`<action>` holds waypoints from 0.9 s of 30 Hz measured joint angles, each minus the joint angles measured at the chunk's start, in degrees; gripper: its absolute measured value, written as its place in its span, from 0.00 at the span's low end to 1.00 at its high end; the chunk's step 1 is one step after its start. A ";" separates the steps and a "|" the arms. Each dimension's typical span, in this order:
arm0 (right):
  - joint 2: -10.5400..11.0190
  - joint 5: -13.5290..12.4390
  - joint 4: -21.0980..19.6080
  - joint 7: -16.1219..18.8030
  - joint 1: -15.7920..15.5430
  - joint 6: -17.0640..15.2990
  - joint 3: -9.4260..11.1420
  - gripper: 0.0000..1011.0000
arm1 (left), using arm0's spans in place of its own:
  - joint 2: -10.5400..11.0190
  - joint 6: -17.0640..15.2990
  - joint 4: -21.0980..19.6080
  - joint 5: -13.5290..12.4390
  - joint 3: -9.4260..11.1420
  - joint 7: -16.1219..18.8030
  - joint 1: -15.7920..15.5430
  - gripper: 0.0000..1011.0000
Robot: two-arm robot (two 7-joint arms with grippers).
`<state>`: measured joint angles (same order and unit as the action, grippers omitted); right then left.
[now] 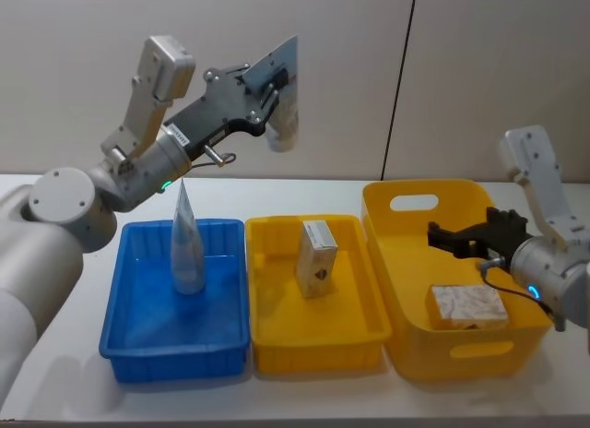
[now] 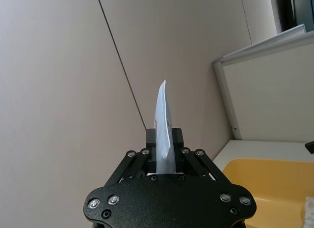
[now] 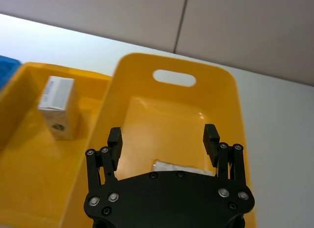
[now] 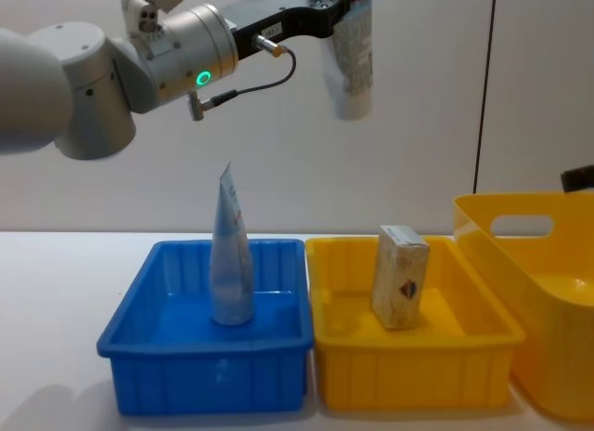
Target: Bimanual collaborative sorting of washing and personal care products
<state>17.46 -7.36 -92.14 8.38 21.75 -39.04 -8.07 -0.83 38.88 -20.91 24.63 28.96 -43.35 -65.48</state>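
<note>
A: Head view first. Where is the left gripper (image 1: 267,89)?

B: High over the table, roughly above where the blue tray (image 1: 124,350) meets the yellow tray (image 1: 318,354). It is clamped on the held tube (image 1: 282,124), cap end down. The step looks like bringing it to the right gripper for a handover. To do that well, it should bring the tube within the right gripper's reach and hold it steady. It should let go only once the right gripper has a firm hold on the tube.

A: And the right gripper (image 1: 454,238)?

B: Over the yellow basket (image 1: 479,359), jaws apart and holding nothing, with the pale pack (image 1: 466,304) lying below. The box (image 1: 316,257) stands in the yellow tray.

A: Left wrist view?

B: The held tube's flat tail juts out from between the pads, firmly pinched. Its cap end is lost against the gripper body, so how much hangs below cannot be judged there.

A: Right wrist view?

B: The fingers (image 3: 115,139) stand wide apart. The gripper body covers most of the pale pack, so what it is stays hard to tell.

A: Chest view?

B: The top edge cuts off the held tube's upper part and the left fingertips. The right gripper is a dark sliver at the right edge.
</note>
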 joint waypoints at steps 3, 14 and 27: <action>0.57 -0.42 -0.90 1.67 -0.20 0.79 -0.39 0.99 | -0.85 1.76 3.18 0.88 0.39 -1.04 -1.68 0.16; 2.74 -2.45 -3.60 8.31 -0.62 3.75 -1.77 0.99 | -2.79 5.40 10.41 2.76 1.27 -3.21 -5.50 0.16; 3.58 -2.28 -3.70 9.59 -0.85 6.41 -3.27 0.99 | -3.68 7.12 13.79 3.61 1.67 -4.29 -7.29 0.16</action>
<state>21.04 -9.64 -95.84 17.97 20.91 -32.63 -11.34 -4.51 46.00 -7.12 28.24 30.63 -47.64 -72.77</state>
